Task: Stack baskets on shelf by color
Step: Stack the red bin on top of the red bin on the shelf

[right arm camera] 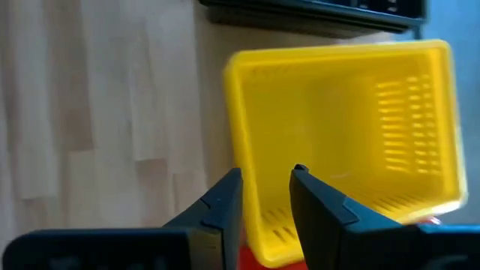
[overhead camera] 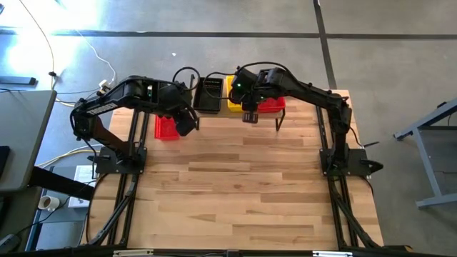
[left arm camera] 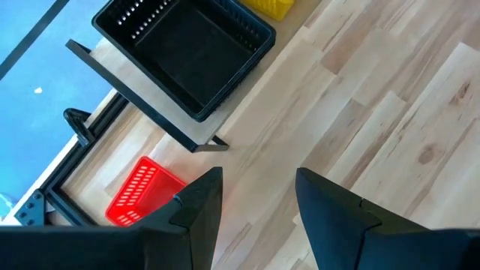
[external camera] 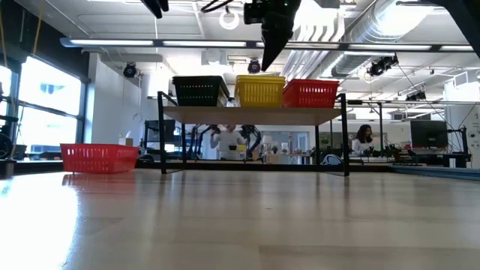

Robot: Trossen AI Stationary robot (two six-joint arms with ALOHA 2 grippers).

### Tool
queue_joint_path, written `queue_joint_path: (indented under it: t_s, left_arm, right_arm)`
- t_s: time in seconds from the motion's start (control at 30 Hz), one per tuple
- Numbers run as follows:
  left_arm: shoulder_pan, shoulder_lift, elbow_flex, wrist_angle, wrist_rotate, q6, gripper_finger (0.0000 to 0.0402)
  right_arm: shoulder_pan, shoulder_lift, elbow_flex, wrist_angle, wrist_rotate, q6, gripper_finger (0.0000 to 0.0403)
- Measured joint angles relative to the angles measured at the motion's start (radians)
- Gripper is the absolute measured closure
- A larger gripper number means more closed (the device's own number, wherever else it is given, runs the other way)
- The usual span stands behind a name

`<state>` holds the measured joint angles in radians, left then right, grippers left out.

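The shelf (external camera: 255, 115) stands at the table's far edge and carries a black basket (external camera: 200, 91), a yellow basket (external camera: 260, 90) and a red basket (external camera: 309, 93) side by side on its plank. Another red basket (overhead camera: 166, 127) rests on the tabletop left of the shelf. My left gripper (left arm camera: 259, 202) is open and empty, in the air near the shelf's left end, between the black basket (left arm camera: 184, 52) and the table's red basket (left arm camera: 142, 191). My right gripper (right arm camera: 266, 187) hovers above the yellow basket (right arm camera: 345, 135), fingers slightly apart, holding nothing. Other baskets are out of view.
The shelf's black legs (external camera: 346, 135) stand on the tabletop (overhead camera: 243, 185), which stretches toward the near edge. Both arm bases (overhead camera: 118, 160) sit at the table's left and right sides. People and equipment show in the room beyond the shelf (external camera: 364, 139).
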<state>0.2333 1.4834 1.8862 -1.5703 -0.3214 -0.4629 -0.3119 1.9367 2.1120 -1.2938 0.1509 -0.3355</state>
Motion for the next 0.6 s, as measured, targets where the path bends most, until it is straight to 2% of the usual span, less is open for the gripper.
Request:
queue_joint_path:
  t_s: [0.4,0.6]
  left_arm:
    - [-0.069,-0.001,-0.006,0.001,0.004,-0.012,0.0243]
    - [-0.097,-0.03,-0.147,-0.001,0.045,-0.046,0.0243]
  right_arm:
    - [-0.004,-0.066,0.001,0.037,-0.009,0.021,0.0304]
    - [-0.031,-0.105,0.002,0.044,-0.003,0.021,0.0304]
